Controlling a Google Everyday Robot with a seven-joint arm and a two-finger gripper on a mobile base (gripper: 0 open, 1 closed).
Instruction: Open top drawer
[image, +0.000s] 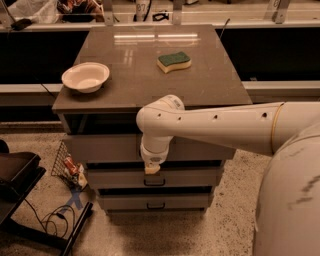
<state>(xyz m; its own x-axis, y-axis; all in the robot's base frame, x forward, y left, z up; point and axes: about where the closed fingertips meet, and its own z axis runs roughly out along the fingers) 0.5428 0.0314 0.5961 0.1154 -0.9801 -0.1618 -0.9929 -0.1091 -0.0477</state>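
Top drawer sits directly under the table's front edge, the tallest of three grey fronts. It looks shut or at most barely out, and I cannot tell which. Nearest of all, the robot's white base fills the lower right, and from it the arm reaches leftward across the cabinet front. Its wrist hangs over the middle of the top drawer's front and hides the handle there. The gripper points down at that front's lower edge, just above the middle drawer's handle; how wide it stands cannot be told. Below lie the middle drawer and the bottom drawer, both shut. A wire basket stands on the floor just beside the cabinet's left side. On the table, a white bowl rests near the left edge, toward the front left corner. A green and yellow sponge lies farther back, right of centre, well apart from the bowl. The step in hand reads as the grasp of the handle, with no pull begun. The next move likely calls for closing the gripper on the hidden bar rather than the one below it. It would then need to draw straight back from the front edge, level.
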